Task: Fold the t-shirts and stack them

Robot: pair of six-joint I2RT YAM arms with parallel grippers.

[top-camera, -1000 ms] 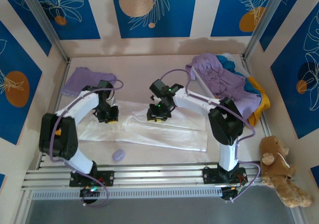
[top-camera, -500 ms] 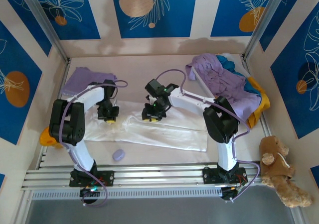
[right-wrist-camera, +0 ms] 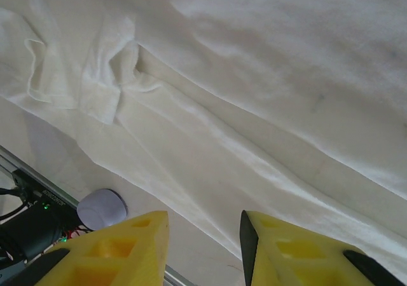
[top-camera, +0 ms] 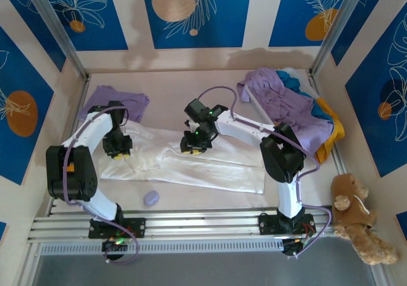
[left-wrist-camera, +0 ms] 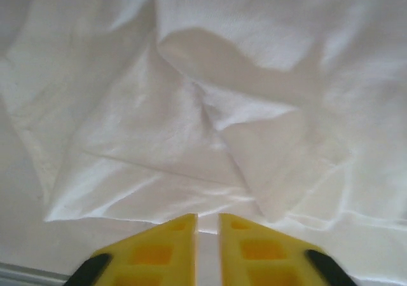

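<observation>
A large white t-shirt (top-camera: 210, 168) lies spread across the middle of the table, crumpled at its left end. My left gripper (top-camera: 119, 147) sits low over that left end. In the left wrist view its fingertips (left-wrist-camera: 208, 217) are closed to a thin slit, with the shirt's hem (left-wrist-camera: 191, 140) below it. My right gripper (top-camera: 196, 143) hovers open over the shirt's middle, with the cloth (right-wrist-camera: 254, 108) below its spread fingers (right-wrist-camera: 205, 215). A lavender t-shirt (top-camera: 111, 102) lies at the back left. Lavender (top-camera: 280, 98), teal (top-camera: 299, 86) and yellow-orange (top-camera: 335, 133) shirts are piled at the back right.
A small round lavender blob (top-camera: 151, 197) (right-wrist-camera: 102, 208) lies near the front rail (top-camera: 203, 222), just off the white shirt's near edge. A brown teddy bear (top-camera: 356, 216) sits outside the table at the right. Patterned walls enclose the table.
My left gripper has moved left, and the white shirt's left end has bunched up with it. The right gripper has shifted only a little to the left.
</observation>
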